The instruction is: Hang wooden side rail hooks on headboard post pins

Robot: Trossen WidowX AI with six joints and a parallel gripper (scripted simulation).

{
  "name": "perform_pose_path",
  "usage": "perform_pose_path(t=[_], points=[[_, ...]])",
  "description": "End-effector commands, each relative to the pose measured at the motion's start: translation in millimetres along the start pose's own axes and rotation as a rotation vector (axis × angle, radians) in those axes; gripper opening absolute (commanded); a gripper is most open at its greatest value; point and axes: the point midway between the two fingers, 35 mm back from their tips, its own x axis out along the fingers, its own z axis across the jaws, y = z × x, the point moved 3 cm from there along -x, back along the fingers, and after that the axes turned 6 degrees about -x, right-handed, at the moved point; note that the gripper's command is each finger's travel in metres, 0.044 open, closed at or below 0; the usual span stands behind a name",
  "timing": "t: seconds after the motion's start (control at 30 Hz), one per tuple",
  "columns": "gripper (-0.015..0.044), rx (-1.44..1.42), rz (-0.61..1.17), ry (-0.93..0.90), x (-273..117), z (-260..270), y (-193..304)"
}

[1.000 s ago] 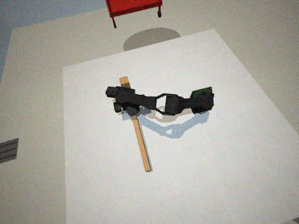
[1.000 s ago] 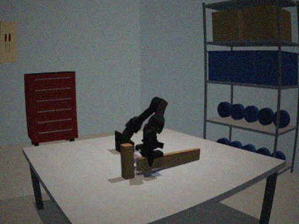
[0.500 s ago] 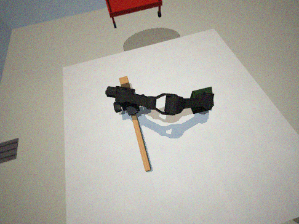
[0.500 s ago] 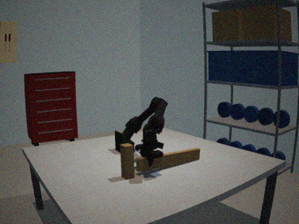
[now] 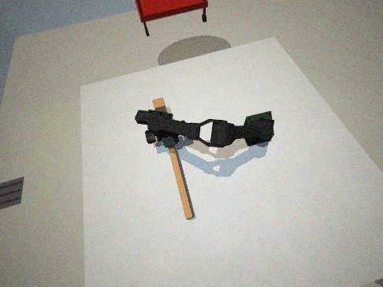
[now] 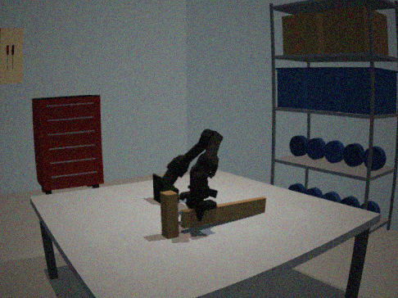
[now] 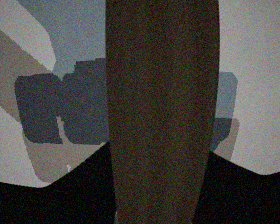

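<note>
The wooden post (image 5: 158,102) (image 6: 169,216) stands upright on the table. The long wooden rail (image 5: 181,184) (image 6: 242,207) lies on edge, its near end close beside the post with a narrow gap between them in the exterior view. The far end is low at the table. The near end appears slightly above its shadow. My gripper (image 5: 169,141) (image 6: 200,215) is shut on the rail near its post end; in the wrist view the rail (image 7: 162,100) fills the space between the dark fingers. The hooks, the slot and the pins cannot be made out.
The arm's base (image 5: 258,127) (image 6: 160,187) stands on the white table (image 5: 276,216) (image 6: 123,257), with the arm reaching over the rail. Beyond the table are a red cart (image 5: 171,4), a red drawer cabinet (image 6: 69,142) and a shelf rack (image 6: 272,122).
</note>
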Motion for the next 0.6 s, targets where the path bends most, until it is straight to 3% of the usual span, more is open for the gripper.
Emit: perform_pose_path(t=[0.0,0.57], points=[[0.0000,-0.001,0.006,0.006,-3.1,0.1,3.6],[0.0000,-0.001,0.007,0.006,-4.0,0.2,5.3]])
